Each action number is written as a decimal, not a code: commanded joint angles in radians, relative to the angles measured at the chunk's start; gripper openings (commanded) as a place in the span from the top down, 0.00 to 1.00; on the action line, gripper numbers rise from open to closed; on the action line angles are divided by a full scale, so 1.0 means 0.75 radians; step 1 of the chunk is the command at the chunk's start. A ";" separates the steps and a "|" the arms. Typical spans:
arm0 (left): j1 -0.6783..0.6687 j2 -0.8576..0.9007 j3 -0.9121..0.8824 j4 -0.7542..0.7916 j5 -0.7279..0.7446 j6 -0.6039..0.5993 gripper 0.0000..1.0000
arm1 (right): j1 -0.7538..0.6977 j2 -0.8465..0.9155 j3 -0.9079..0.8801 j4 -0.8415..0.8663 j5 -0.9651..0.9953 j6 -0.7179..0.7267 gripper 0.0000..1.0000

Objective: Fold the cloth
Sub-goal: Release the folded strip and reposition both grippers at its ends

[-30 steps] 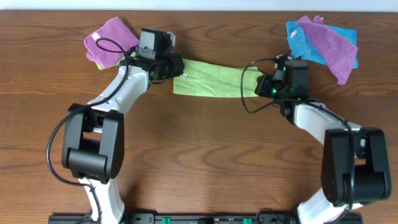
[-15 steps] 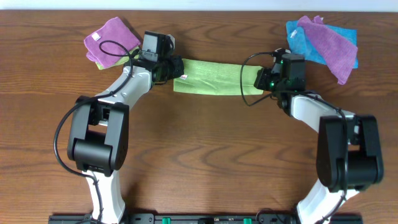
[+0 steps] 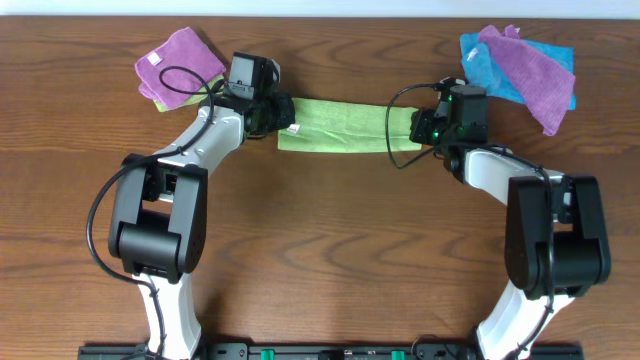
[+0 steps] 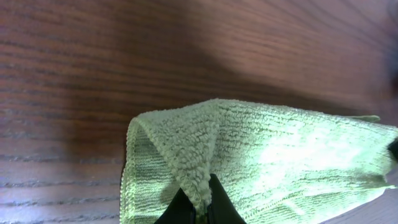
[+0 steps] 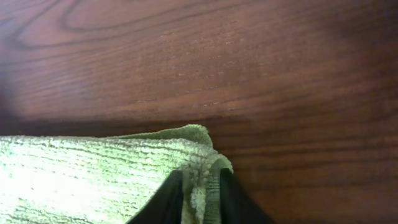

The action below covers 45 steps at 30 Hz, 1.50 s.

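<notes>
The cloth (image 3: 340, 125) is lime green and lies on the brown wooden worktop (image 3: 320, 250), close to the far edge. It looks like a long, thin strip that runs from side to side, and it sits right between the two arms. The left gripper (image 3: 283, 113) is at the left end of the cloth, and the right gripper (image 3: 415, 128) is at the right end. A small white tag (image 3: 296, 125) shows on the cloth just beside the left gripper. In the left wrist view, the left gripper (image 4: 199, 210) is closed tight on the cloth (image 4: 267, 162). Its two dark fingers (image 4: 177, 214) pinch a corner so that the fuzzy cloth stands up in a little point above them. The rest of that end lies flat, with one layer on top of another. In the right wrist view, the right gripper (image 5: 200, 199) has a narrow gap, and the edge of the cloth (image 5: 93, 174) fills it. The cloth touches both dark fingers (image 5: 163, 204) there, but this gripper is opening and letting go of it. At the far left corner of the worktop lies a purple cloth (image 3: 180, 55). At the far right corner lies a blue cloth (image 3: 483, 66) with a second purple cloth (image 3: 535, 68) on top of it. Those cloths are well apart from the green one.
</notes>
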 commanded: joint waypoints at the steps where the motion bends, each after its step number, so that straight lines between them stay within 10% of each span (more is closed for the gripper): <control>1: 0.005 0.033 0.023 -0.012 -0.027 -0.004 0.94 | -0.011 0.015 0.028 0.002 0.010 -0.013 0.67; 3: 0.005 0.031 0.023 -0.013 -0.026 0.001 0.92 | -0.011 0.012 0.028 -0.002 0.004 -0.013 0.63; 8: 0.006 0.022 0.023 -0.016 -0.025 0.021 0.51 | -0.011 -0.018 0.029 -0.032 -0.010 -0.012 0.60; 26: 0.082 -0.195 0.023 -0.131 -0.051 0.079 0.28 | -0.011 -0.297 0.030 -0.332 -0.040 0.096 0.48; 28: 0.077 -0.203 0.023 -0.093 0.005 0.073 0.33 | -0.011 -0.347 0.030 -0.400 -0.043 0.170 0.45; 32: 0.077 -0.164 0.023 0.018 0.130 -0.016 0.93 | -0.020 -0.413 0.029 -0.513 -0.191 0.297 0.40; 45: -0.008 0.041 0.023 0.235 0.184 -0.190 0.94 | -0.084 -0.396 -0.087 -0.584 -0.247 0.407 0.36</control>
